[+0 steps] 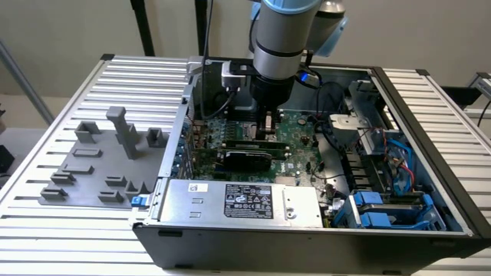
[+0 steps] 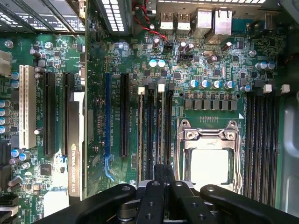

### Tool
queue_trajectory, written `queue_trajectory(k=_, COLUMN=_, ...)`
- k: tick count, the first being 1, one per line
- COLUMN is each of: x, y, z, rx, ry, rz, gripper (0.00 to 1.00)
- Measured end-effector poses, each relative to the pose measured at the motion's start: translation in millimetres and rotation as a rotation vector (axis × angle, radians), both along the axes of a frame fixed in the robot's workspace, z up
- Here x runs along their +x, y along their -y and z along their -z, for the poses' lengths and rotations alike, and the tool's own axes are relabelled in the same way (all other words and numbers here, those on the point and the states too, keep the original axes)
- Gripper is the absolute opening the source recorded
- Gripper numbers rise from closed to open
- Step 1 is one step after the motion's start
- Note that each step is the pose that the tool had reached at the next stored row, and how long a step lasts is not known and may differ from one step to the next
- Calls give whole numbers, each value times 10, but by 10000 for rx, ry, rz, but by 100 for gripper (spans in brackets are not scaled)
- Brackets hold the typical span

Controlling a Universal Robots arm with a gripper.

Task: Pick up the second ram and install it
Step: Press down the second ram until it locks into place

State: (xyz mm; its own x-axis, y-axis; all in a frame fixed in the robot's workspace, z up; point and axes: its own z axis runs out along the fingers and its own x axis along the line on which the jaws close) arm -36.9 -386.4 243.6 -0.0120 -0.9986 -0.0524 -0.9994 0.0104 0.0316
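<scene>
We are reaching down into the open computer case [image 1: 452, 190], with the gripper [image 2: 159, 189] hanging low over the green main board [image 2: 224, 60]. Its fingers [image 2: 150, 196] are pressed tight together. In the exterior view the gripper [image 1: 268, 127] is sitting just above the board, behind the black graphics card [image 1: 249, 156].

We are lining up over the bank of long memory slots [image 2: 161, 135] between the black card slots and the bare processor socket [image 2: 210, 161]. Two thin memory sticks are standing on edge in the slots just by our fingers' line. We cannot tell which is the second ram and which the one before it, and we cannot tell whether anything thin is pinched between the fingers, since they are covering their own tips. The grey fixture blocks [image 1: 115, 149] on the table at the exterior view's left are showing no stick.

To do this step well, we are judging that these matter:

- The fingers should be running parallel to the slot, with no twist.
- The push should be going straight down and evenly along the stick, so both ends are seating together.
- The white latches [image 2: 161, 87] at the slot ends should be standing free.
- The seated neighbour and the socket frame are close on either side, so drifting sideways is risking a scrape.
</scene>
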Motion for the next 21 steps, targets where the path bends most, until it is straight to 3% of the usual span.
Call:
queue_trajectory(k=14, x=-30, y=-34, z=173, rx=-28, ry=3, rz=-1, gripper=11)
queue_trajectory(k=18, x=-30, y=-35, z=167, rx=-16, ry=3, rz=-1, gripper=11)
queue_trajectory(k=19, x=-31, y=-38, z=146, rx=2, ry=-6, rz=2, gripper=11)
queue_trajectory(k=21, x=-29, y=-35, z=69, rx=-24, ry=-52, rz=1, gripper=11)
